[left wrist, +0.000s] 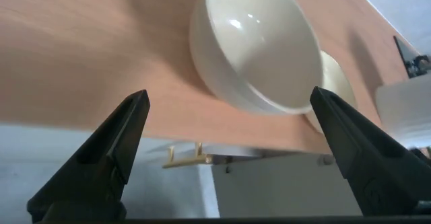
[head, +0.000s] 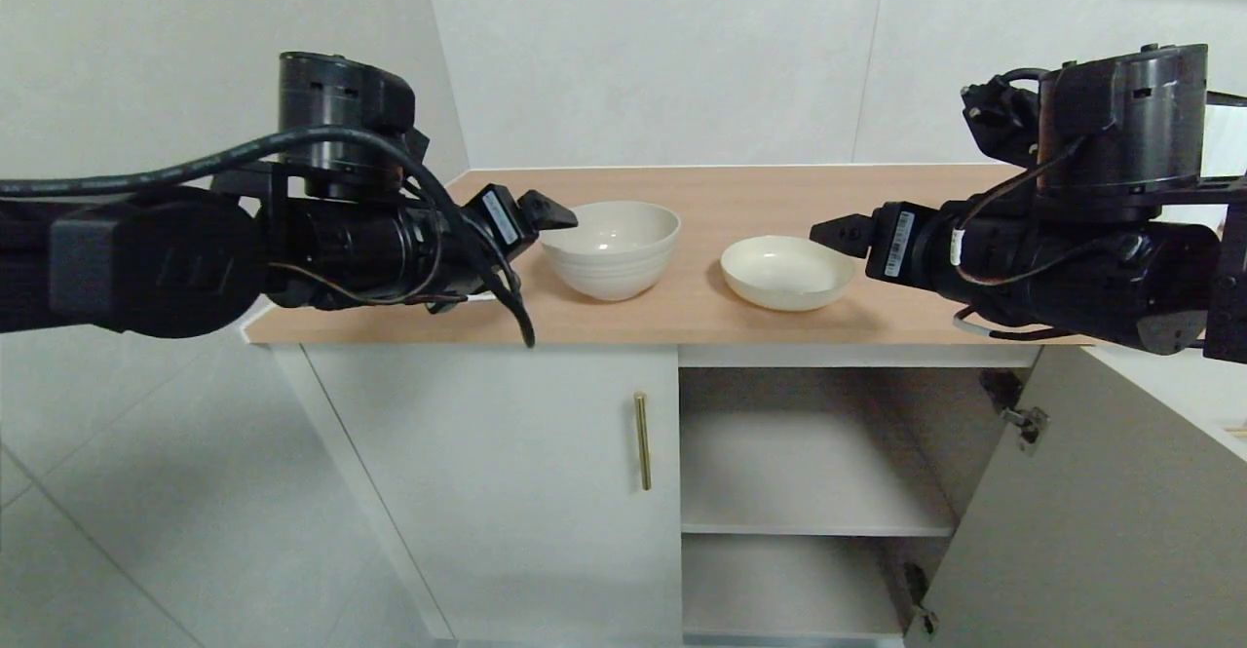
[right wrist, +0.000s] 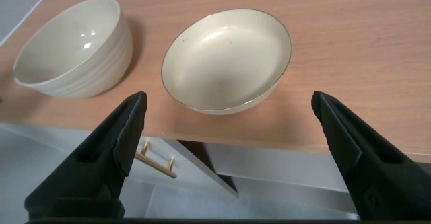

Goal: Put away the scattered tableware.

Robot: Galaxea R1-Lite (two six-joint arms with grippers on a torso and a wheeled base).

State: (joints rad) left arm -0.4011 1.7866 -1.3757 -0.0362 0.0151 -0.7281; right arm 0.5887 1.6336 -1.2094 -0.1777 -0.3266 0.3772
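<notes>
Two pieces of tableware stand on the wooden countertop (head: 711, 195). A deep white bowl (head: 610, 248) is on the left, a shallow cream bowl (head: 787, 271) on the right. My left gripper (head: 553, 213) hovers just left of the deep bowl's rim, open and holding nothing. In the left wrist view the deep bowl (left wrist: 259, 46) lies ahead between the spread fingers (left wrist: 114, 157). My right gripper (head: 833, 233) hangs at the shallow bowl's right edge, open and holding nothing. The right wrist view shows the shallow bowl (right wrist: 225, 59) between its fingers (right wrist: 350, 150), with the deep bowl (right wrist: 71, 46) beyond.
Under the counter, the cabinet's right door (head: 1081, 502) is swung open, showing two bare shelves (head: 813, 477). The left door (head: 507, 473) is closed, with a gold handle (head: 642, 440). White walls stand behind the counter and to its left.
</notes>
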